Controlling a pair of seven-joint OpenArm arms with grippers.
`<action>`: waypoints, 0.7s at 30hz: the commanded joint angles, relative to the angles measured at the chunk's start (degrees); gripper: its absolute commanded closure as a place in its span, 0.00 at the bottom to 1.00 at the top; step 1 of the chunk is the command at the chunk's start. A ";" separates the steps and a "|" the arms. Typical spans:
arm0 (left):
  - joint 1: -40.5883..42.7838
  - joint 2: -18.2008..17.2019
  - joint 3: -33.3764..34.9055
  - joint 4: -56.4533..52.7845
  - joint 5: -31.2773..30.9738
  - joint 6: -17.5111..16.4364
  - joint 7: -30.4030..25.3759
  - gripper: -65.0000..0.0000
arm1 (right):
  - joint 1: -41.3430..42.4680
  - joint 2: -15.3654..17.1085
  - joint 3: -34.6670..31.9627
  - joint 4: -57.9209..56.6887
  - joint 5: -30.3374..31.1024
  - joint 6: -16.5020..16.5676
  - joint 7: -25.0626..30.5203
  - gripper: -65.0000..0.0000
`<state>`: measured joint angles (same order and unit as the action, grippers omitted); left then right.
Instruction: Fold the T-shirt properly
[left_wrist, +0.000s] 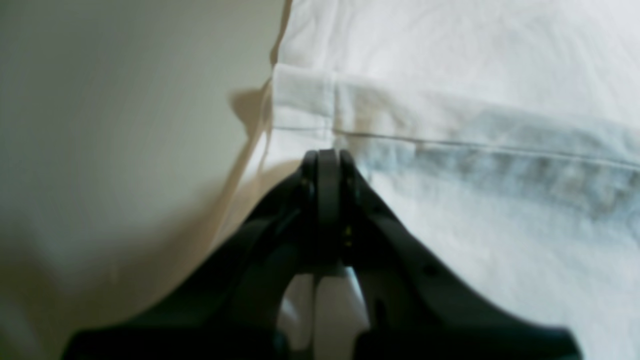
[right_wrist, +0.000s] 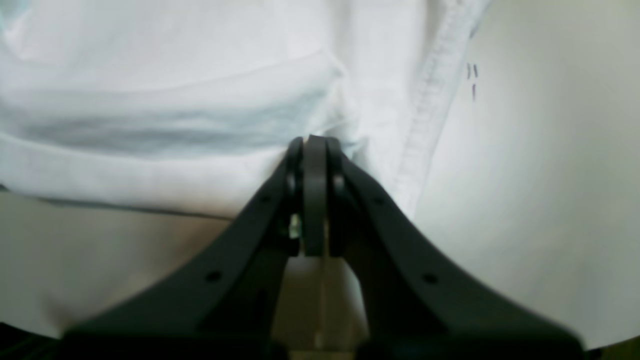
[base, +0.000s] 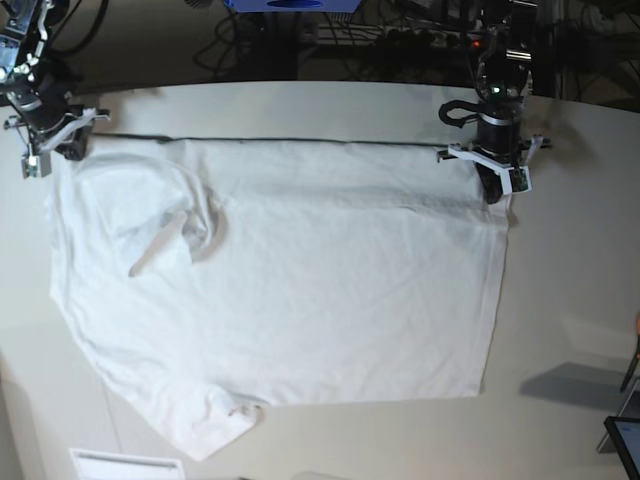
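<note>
The white T-shirt (base: 320, 270) lies spread over the pale table (base: 570, 250), one sleeve folded in on its left part and another sticking out at the bottom left. Its far edge runs taut and straight between the two grippers. My left gripper (base: 494, 188) is at the shirt's far right corner, shut on the cloth by the stitched hem (left_wrist: 450, 145); its black fingertips (left_wrist: 327, 156) press together there. My right gripper (base: 62, 150) is at the far left corner, its jaws shut (right_wrist: 314, 142) on a fold of the T-shirt (right_wrist: 175, 90) next to a seamed edge.
Cables and equipment (base: 400, 35) crowd the space behind the table's far edge. A white label (base: 125, 465) lies at the front edge. A dark device (base: 625, 440) pokes in at the lower right. Small pen marks (right_wrist: 471, 77) show on the tabletop.
</note>
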<state>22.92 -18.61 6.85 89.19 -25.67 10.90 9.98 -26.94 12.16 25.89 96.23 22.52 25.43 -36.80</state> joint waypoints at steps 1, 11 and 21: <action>2.62 -0.07 0.40 -0.62 -1.45 -0.48 7.65 1.00 | -1.68 0.01 -0.18 -0.44 -1.91 0.55 -5.27 0.98; 8.95 -0.07 0.31 2.46 -1.45 -0.48 7.47 1.00 | -4.14 0.01 -0.09 -0.18 -1.91 0.55 -4.92 0.98; 10.80 -3.59 -4.00 4.22 -1.10 -0.48 7.56 1.00 | -4.49 0.10 0.18 -0.18 -7.89 0.72 -4.83 0.98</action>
<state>32.18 -21.78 2.94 94.00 -26.00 9.15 10.76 -29.89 12.16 26.22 96.73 19.62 27.00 -34.17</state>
